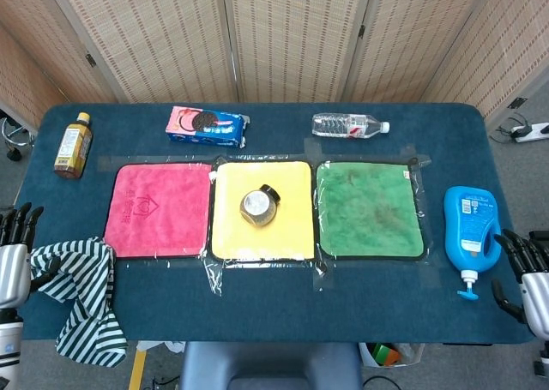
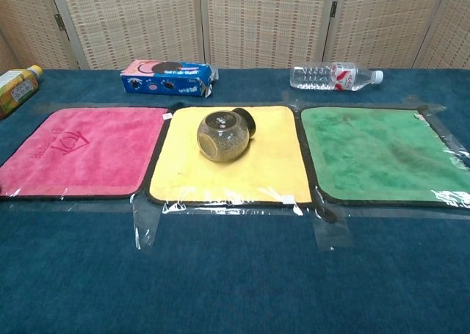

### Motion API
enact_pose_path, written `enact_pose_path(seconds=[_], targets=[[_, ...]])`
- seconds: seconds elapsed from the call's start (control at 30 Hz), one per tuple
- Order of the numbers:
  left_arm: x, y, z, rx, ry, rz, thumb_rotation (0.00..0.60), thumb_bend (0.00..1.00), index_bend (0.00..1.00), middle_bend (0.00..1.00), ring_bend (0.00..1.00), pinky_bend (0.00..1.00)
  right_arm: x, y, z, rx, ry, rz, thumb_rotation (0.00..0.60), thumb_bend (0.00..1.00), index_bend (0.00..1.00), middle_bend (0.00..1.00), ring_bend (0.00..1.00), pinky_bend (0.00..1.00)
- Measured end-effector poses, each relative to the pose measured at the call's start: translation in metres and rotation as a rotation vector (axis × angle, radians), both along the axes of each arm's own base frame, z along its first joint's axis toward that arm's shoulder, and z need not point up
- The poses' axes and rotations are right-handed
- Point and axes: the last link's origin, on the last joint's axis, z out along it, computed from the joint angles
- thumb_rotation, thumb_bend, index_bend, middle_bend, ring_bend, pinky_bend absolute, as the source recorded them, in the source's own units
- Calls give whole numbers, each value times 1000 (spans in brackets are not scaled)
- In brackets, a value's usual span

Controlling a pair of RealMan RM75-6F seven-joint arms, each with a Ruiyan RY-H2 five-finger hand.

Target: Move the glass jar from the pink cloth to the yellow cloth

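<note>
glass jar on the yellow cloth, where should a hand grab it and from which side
Probably around the round body of the glass jar, coming down from above. It lies tilted on the yellow cloth with its black lid pointing back and to the right, so the wide belly faces up and is free all round. The lid is small and angled away, a poorer hold.

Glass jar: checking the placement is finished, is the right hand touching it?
Apart. Head view shows the right hand at the table's edge, far from the glass jar on the yellow cloth.
</note>
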Motion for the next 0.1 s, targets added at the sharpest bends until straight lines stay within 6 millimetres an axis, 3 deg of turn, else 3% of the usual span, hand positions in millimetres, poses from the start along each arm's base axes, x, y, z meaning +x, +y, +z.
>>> enact_pose_path(seconds=[0.1], targets=[[-1, -9, -6, -12, -8, 6, 600, 349, 125, 93, 85, 71, -2, 2, 2, -3, -17, -7, 600, 508, 100, 104, 115, 102]])
